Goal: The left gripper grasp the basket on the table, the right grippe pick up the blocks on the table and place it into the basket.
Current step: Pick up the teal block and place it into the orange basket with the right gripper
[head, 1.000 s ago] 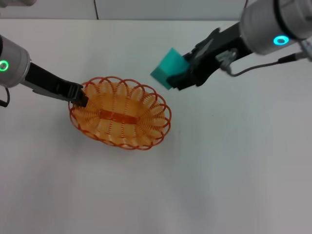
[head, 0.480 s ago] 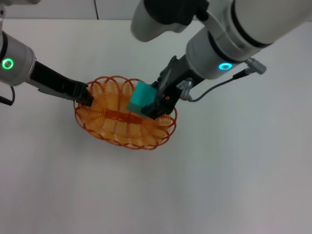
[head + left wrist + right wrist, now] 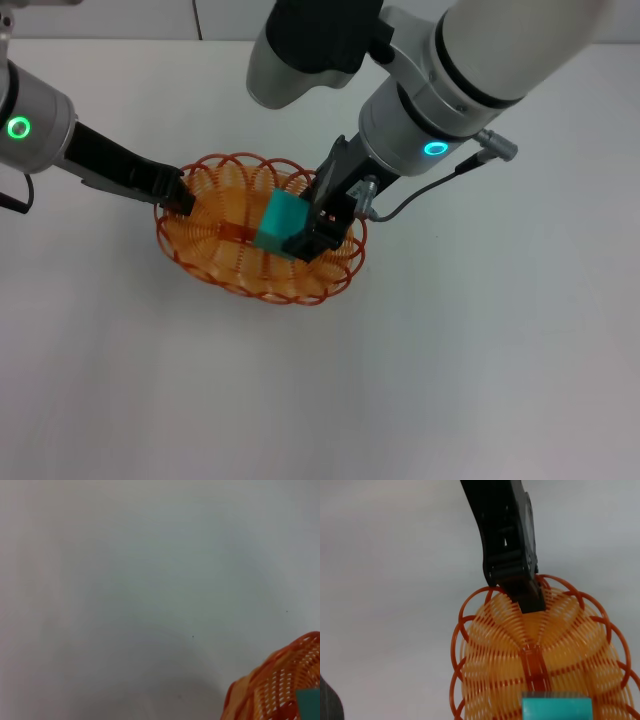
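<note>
The orange wire basket [image 3: 215, 255] is held up above the white table [image 3: 450, 380], left of centre. My left gripper [image 3: 178, 200] is shut on the basket's left rim; the right wrist view shows this gripper [image 3: 529, 597] clamped on the basket [image 3: 490, 650] rim. The teal cube [image 3: 281, 222] hangs over the basket's right half, with my right gripper [image 3: 305, 235] shut on it. The cube's top edge [image 3: 557, 707] shows in the right wrist view. A corner of the basket [image 3: 277, 685] and a bit of the cube [image 3: 310, 702] appear in the left wrist view.
The white table stretches bare around the basket in front and to the right. My bulky right arm [image 3: 440, 90] reaches in from the upper right over the basket. A grey cable [image 3: 420, 195] loops beside its wrist.
My right gripper has carried the cube from the upper right across to over the basket and lowered it. The left gripper has kept hold of the rim, and the basket has shifted slightly right.
</note>
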Action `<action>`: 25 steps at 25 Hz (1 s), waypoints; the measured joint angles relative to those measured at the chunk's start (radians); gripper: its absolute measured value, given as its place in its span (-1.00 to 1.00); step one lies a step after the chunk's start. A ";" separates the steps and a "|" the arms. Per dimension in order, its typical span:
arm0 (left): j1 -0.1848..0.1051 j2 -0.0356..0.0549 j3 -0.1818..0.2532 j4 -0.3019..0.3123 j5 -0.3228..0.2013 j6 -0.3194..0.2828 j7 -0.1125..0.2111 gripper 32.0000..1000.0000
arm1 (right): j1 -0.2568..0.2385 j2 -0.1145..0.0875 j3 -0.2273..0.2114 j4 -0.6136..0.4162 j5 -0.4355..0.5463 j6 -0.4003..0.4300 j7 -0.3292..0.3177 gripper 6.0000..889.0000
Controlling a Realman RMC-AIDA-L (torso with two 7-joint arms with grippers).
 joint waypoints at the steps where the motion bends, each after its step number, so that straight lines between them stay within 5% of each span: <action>1: 0.000 0.0000 0.000 0.000 0.000 0.000 0.000 -0.91 | 0.004 0.000 -0.002 0.010 0.002 -0.004 -0.002 0.24; 21: -0.002 0.0000 0.000 0.000 -0.002 0.002 0.003 -0.91 | 0.016 -0.001 0.001 0.022 0.004 -0.013 -0.022 0.27; 25: -0.002 0.0000 0.000 0.000 -0.002 0.002 0.003 -0.91 | 0.017 -0.002 0.002 0.022 0.005 -0.013 -0.022 0.75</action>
